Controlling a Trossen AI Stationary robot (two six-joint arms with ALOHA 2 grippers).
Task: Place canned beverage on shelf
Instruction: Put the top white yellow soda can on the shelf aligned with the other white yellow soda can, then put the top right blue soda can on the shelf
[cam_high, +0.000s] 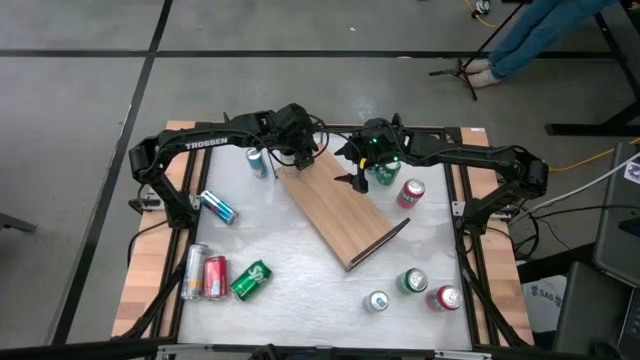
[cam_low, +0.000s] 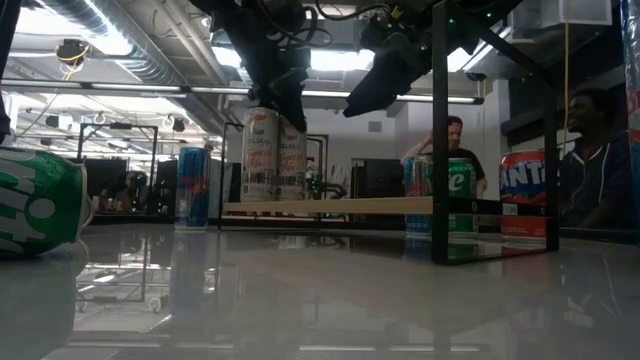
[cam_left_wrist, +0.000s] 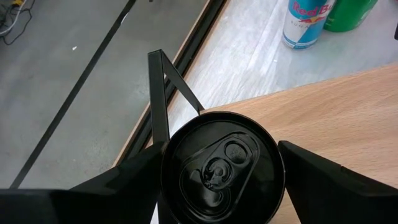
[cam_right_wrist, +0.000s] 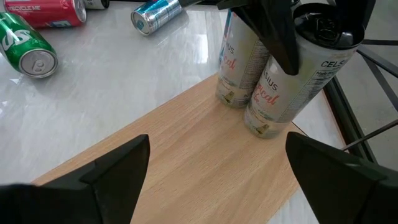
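Note:
The shelf (cam_high: 345, 215) is a light wooden board lying slantwise mid-table, with black rails at its ends. Two tall pale cans stand at its far-left end. My left gripper (cam_left_wrist: 221, 149) is shut on the black-topped can (cam_right_wrist: 292, 74), which stands beside the other can (cam_right_wrist: 236, 62). In the low view both cans (cam_low: 275, 155) stand upright on the board under that gripper. My right gripper (cam_right_wrist: 217, 180) hovers open above the middle of the shelf, nothing between its fingers. My left gripper holds the black-topped can by its upper sides (cam_left_wrist: 166, 163), pinched between the two fingers, one on either side of the lid. The fingers (cam_right_wrist: 273, 31) slant down at it from the table's far-left side. The can stands upright, its bottom (cam_right_wrist: 264, 127) on the shelf.
A blue can (cam_high: 258, 162) stands on the table beside the shelf's far end; a green can (cam_high: 385, 172) and a red can (cam_high: 410, 192) stand to its right. Several cans lie near left (cam_high: 215, 277), three stand near right (cam_high: 413, 282). People are beyond the table.

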